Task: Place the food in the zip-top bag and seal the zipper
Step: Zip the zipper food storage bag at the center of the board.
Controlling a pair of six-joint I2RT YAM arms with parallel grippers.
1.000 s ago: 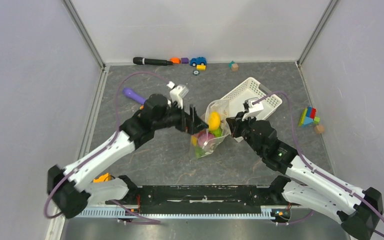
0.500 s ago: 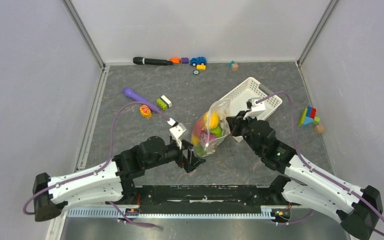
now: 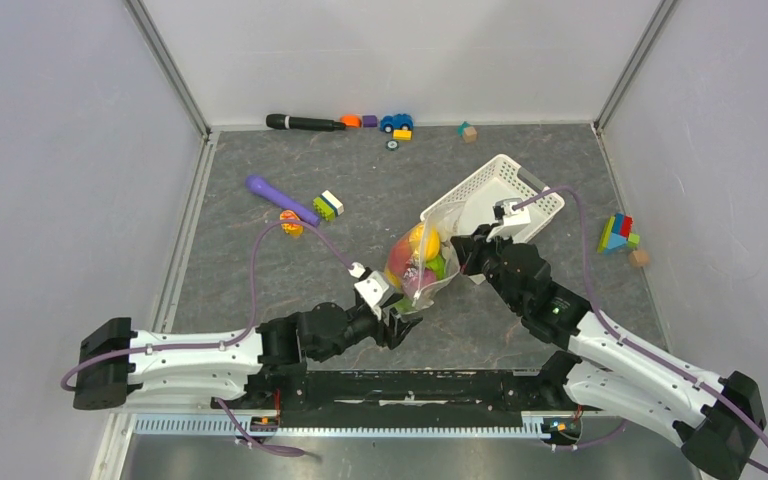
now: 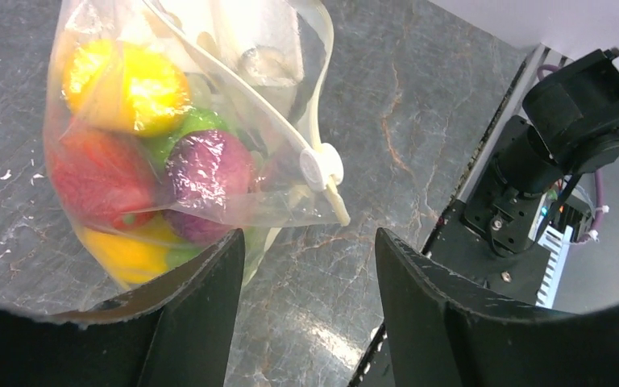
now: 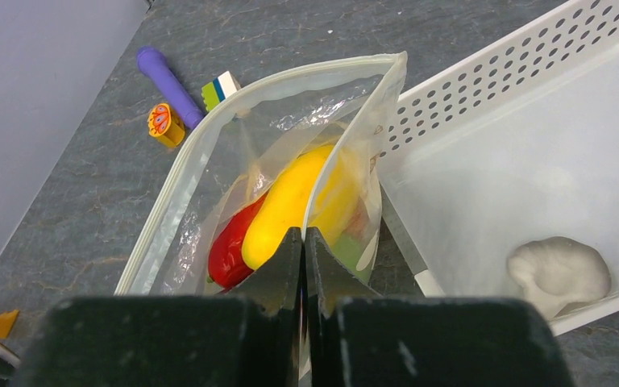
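The zip-top bag (image 3: 416, 268) hangs tilted beside the white basket, filled with the food (image 4: 129, 161): yellow, red, green and purple pieces. My right gripper (image 5: 303, 234) is shut on the bag's mouth edge and holds it up. The zipper (image 5: 179, 173) runs along the mouth, which gapes open; its white slider (image 4: 320, 168) sits at the lower end. My left gripper (image 4: 306, 258) is open just beside the bag's bottom corner, near the table's front, with nothing between its fingers. A yellow mango (image 5: 290, 201) and a red piece (image 5: 227, 246) show through the opening.
The white lattice basket (image 3: 520, 190) lies behind the bag with a white lump (image 5: 558, 270) inside. A purple stick (image 3: 280, 196), small blocks (image 3: 327, 205) and an orange piece (image 3: 290, 224) lie to the left. More toys line the back wall (image 3: 380, 122) and the right side (image 3: 617, 236).
My left arm has pulled back from the bag's mouth toward the near edge and come down beside the bag's near corner, its jaws narrowing. The right gripper keeps its hold.
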